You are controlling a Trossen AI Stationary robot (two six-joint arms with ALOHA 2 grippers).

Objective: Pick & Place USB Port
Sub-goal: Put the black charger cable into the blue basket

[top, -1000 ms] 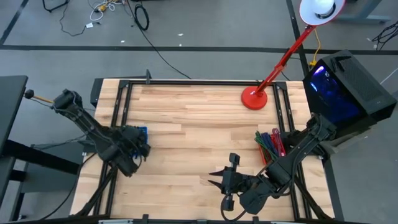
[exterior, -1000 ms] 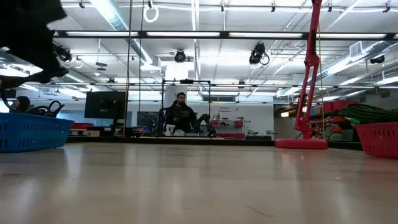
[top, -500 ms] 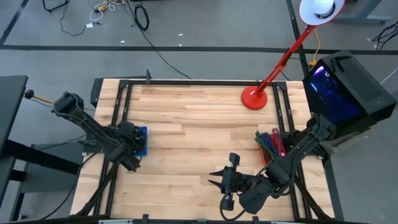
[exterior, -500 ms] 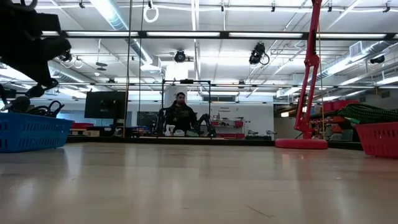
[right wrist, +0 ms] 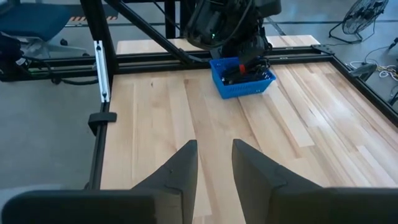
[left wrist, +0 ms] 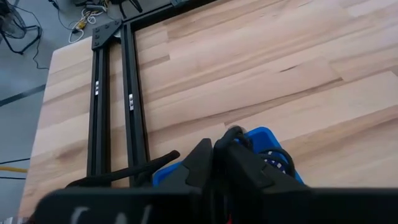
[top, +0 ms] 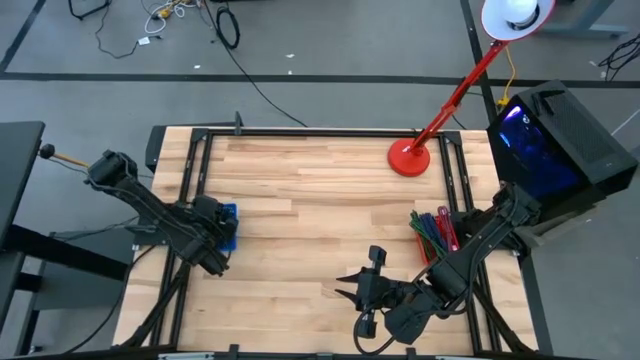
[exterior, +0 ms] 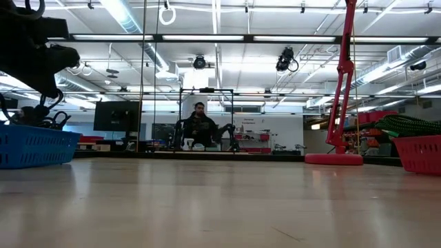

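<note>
1. Left gripper [top: 213, 248] is over the blue basket [top: 227, 226] at the left side of the bench [top: 320, 190]; its fingers [left wrist: 200, 163] are slightly apart, nothing visibly held between them.
2. Blue basket holds dark cables [right wrist: 244, 70]; a separate USB port can't be made out. The contents lie just ahead of and under the left fingertips; contact can't be told.
3. In the low view the left gripper [exterior: 36, 103] hangs just above the basket rim [exterior: 34, 147].
4. Right gripper [top: 352, 292] is at the near bench edge, fingers [right wrist: 178, 169] spread apart and empty, well apart from the blue basket.
5. Red basket [top: 436, 231] with coloured cables sits beside the right arm, behind its fingers.
6. Red lamp base [top: 409, 157] is at the far side of the bench.
</note>
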